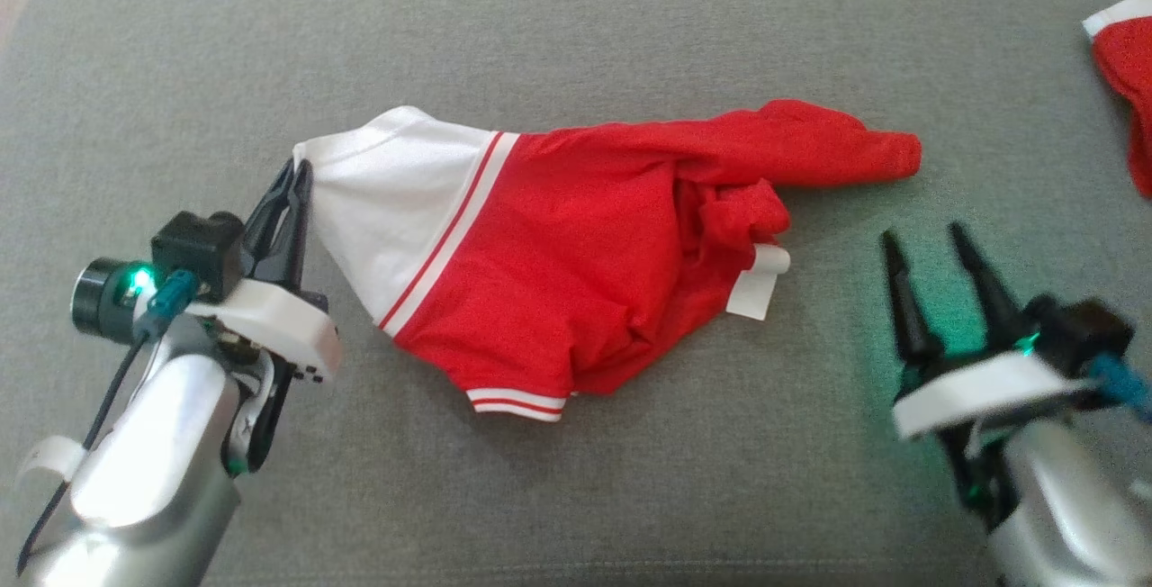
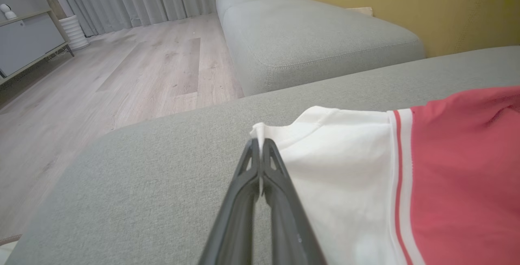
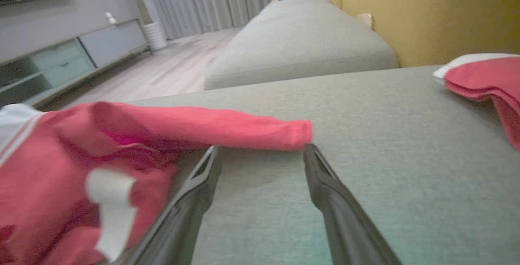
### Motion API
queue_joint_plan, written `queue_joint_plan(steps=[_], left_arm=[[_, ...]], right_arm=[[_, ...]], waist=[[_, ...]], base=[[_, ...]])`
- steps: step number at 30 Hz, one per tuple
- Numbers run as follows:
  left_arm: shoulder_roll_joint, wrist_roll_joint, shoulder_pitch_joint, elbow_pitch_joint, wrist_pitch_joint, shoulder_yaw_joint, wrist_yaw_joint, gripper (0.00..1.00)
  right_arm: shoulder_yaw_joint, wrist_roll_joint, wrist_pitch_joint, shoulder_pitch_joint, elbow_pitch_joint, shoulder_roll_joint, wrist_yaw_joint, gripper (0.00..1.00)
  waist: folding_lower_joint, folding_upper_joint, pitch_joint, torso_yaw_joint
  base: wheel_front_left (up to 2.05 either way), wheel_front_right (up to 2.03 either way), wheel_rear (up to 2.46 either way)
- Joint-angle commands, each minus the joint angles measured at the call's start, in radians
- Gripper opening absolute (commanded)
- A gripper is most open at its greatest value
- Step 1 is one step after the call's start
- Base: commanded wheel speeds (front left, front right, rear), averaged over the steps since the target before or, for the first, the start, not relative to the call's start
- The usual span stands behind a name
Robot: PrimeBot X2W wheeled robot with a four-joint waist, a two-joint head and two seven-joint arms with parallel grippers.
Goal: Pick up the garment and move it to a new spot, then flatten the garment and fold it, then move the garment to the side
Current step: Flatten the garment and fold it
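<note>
The garment (image 1: 576,254) is a red shirt with a white panel and red-and-white stripes, lying crumpled on the grey cushion (image 1: 576,497). My left gripper (image 1: 297,175) is shut on the white corner of the garment (image 2: 325,151) at its left end; in the left wrist view the left gripper (image 2: 260,145) pinches that white edge between closed fingers. A red sleeve (image 3: 211,129) stretches to the right. My right gripper (image 1: 925,240) stands open over bare cushion, below the sleeve's end. In the right wrist view the right gripper (image 3: 262,153) has its fingertips just short of that cuff.
A second red and white cloth (image 1: 1125,74) lies at the cushion's far right edge, also seen as a red cloth (image 3: 483,78). Another grey cushion (image 2: 308,33), wooden floor (image 2: 122,74), a low cabinet (image 3: 69,61) and a yellow wall (image 3: 426,9) lie beyond.
</note>
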Motion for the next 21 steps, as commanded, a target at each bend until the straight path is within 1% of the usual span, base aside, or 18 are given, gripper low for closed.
queue_joint_plan(steps=[1,5,8,13,15,21], left_arm=[[0.036,0.01,-0.032,-0.028,-0.011,0.034,0.003,0.0],[0.035,0.014,-0.045,-0.015,-0.011,0.025,-0.007,0.0],[0.031,0.019,-0.051,-0.012,-0.012,0.017,-0.012,0.0],[0.027,0.026,-0.066,-0.003,-0.012,0.005,-0.022,0.0],[0.025,0.028,-0.071,-0.002,-0.012,0.002,-0.024,0.0],[0.013,0.04,-0.095,0.006,-0.011,-0.018,-0.03,0.0]], right_arm=[[0.004,0.029,-0.005,-0.082,0.037,-0.036,0.007,1.0],[-0.013,0.085,0.021,-0.194,0.19,-0.072,0.007,1.0],[-0.014,0.155,0.064,-0.277,0.27,-0.08,0.007,1.0],[0.043,0.252,0.175,-0.392,0.378,-0.099,0.007,1.0],[0.056,0.264,0.191,-0.41,0.398,-0.104,0.007,1.0],[0.136,0.314,0.286,-0.493,0.514,-0.133,0.007,1.0]], waist=[[0.0,0.0,0.006,0.011],[0.0,0.0,0.01,0.021],[0.0,0.0,0.014,0.026],[0.0,0.0,0.024,0.037],[0.0,0.0,0.027,0.042],[0.0,0.0,0.043,0.069]], base=[[0.0,0.0,0.0],[0.0,0.0,0.0],[0.0,0.0,0.0],[0.0,0.0,0.0],[0.0,0.0,0.0],[0.0,0.0,0.0]])
